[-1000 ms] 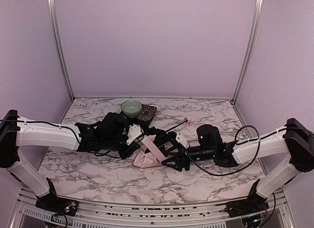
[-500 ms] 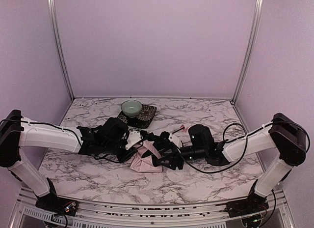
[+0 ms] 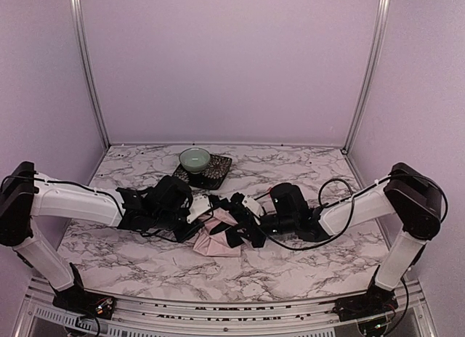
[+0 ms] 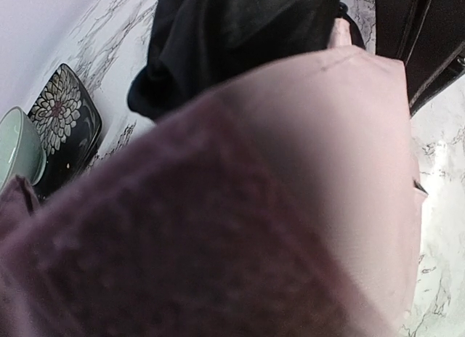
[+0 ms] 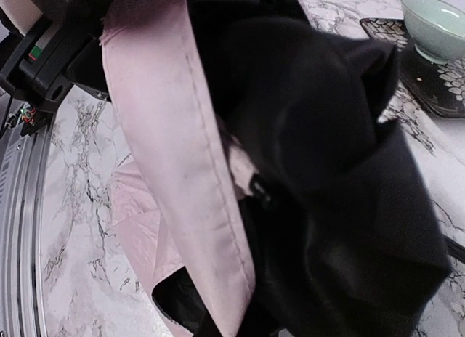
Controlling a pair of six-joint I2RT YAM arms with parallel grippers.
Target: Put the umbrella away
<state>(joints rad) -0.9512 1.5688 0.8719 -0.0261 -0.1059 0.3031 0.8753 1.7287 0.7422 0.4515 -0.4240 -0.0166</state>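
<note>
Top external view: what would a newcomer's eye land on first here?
The crumpled pale pink folding umbrella with black lining lies mid-way across the white marble table, with the left gripper and right gripper crowded over it from either side. Behind it, a pale green bowl sits on a dark floral-patterned tray. Both wrist views are filled with pink and black fabric.

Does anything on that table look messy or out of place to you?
Yes, the umbrella: it lies crumpled in the middle of the table, pink fabric bunched up and black lining spilling out rather than folded neatly. The green bowl sits upright on its patterned tray behind it; nothing looks spilled.
</note>
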